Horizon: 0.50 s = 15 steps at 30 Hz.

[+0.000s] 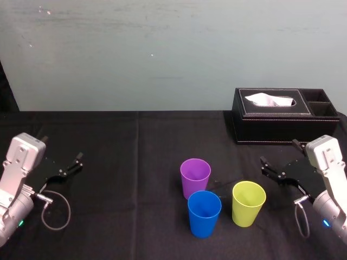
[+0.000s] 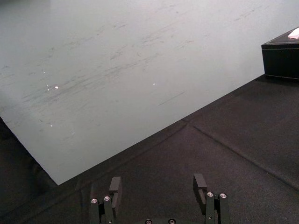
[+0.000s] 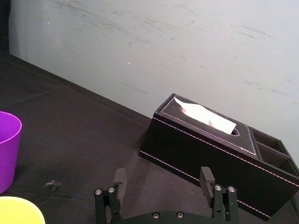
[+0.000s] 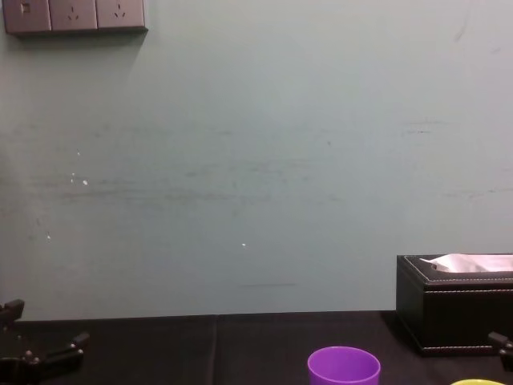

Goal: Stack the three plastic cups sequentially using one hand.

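Plainly the right arm is the nearer one: the right pincer (image 1: 278,151) hovers low over the right side of the counter (image 1: 119,179), its two slim fingers spread wide with nothing between them, and the yellow-green cup (image 1: 249,203) stands just to its left and a little closer to the robot. The blue cup (image 1: 204,213) sits beside that one, further left and nearest the robot's body, while the purple cup (image 1: 195,177) stands just behind the blue; whether those two touch I cannot tell from the head view. All three stand upright, mouths up, so each long axis runs vertical and each taper narrows toward the counter. None is nested in another, so stacking has not begun. The left pincer (image 1: 62,149) is likewise open and empty, well apart from the cluster on the far left. I judge the coming reach would go leftward and slightly back toward the body from the right pincer, with the fingers needing to straddle a cup wall or its rim. The black tissue box (image 1: 282,116) stands behind the right pincer, away from that path, but the closeness of the three cups leaves little room for a finger between them.
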Motion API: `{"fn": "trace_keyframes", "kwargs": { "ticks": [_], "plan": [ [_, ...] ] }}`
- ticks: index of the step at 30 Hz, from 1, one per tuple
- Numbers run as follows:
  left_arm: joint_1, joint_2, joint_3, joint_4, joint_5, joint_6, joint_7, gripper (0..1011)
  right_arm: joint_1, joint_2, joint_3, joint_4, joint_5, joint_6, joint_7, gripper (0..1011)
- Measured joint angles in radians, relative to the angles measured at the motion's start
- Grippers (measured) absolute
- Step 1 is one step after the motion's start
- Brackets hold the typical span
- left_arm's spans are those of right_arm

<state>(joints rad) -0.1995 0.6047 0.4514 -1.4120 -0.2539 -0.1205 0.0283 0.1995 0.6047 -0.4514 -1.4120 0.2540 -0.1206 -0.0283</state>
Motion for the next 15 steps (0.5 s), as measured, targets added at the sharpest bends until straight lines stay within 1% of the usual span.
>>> {"fn": "trace_keyframes", "kwargs": {
  "ticks": [15],
  "plan": [
    [0.000, 0.000, 0.000, 0.000, 0.000, 0.000, 0.000, 1000, 0.000, 0.000, 0.000, 0.000, 0.000, 0.000, 0.000, 1002]
  ]
}}
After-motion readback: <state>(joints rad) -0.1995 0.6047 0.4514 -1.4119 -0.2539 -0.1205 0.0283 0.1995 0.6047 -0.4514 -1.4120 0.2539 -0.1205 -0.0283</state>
